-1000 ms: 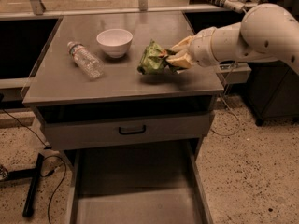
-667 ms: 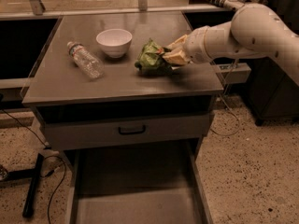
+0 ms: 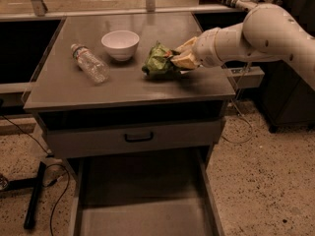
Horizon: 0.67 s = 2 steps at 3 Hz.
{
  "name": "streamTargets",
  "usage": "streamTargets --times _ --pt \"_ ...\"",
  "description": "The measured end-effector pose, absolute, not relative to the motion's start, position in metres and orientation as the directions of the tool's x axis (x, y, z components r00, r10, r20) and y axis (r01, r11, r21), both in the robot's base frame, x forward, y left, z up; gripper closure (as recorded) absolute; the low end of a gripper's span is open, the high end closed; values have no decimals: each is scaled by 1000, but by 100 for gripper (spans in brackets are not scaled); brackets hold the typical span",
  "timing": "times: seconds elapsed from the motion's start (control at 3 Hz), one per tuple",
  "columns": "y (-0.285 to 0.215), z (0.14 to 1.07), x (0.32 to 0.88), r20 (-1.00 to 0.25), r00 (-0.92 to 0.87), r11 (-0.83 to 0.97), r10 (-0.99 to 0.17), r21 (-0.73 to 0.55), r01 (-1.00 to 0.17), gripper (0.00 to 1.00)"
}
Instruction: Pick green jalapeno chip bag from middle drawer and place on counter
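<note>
Three items on the counter (image 3: 123, 90): the green jalapeno chip bag (image 3: 157, 63) right of centre, a white bowl (image 3: 120, 44) at its 10 o'clock, and a clear plastic bottle (image 3: 90, 63) lying on its side at the bag's 9 o'clock, well apart. The gripper (image 3: 178, 59) sits at the bag's 3 o'clock, opening at its right edge. Bag touching the surface or just above it, cannot tell. The white arm (image 3: 256, 33) enters from 2 o'clock. The middle drawer (image 3: 142, 215) stands open at the counter's 6 o'clock, under a closed drawer front (image 3: 139, 137).
</note>
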<state>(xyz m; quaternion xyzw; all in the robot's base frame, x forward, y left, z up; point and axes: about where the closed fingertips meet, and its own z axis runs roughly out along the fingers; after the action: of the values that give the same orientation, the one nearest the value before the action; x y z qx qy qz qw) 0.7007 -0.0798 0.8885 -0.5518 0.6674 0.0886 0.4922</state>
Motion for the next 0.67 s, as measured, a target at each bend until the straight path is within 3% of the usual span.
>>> streamTargets --times 0.67 --pt "-80 888 701 -755 94 375 -649 -425 -824 12"
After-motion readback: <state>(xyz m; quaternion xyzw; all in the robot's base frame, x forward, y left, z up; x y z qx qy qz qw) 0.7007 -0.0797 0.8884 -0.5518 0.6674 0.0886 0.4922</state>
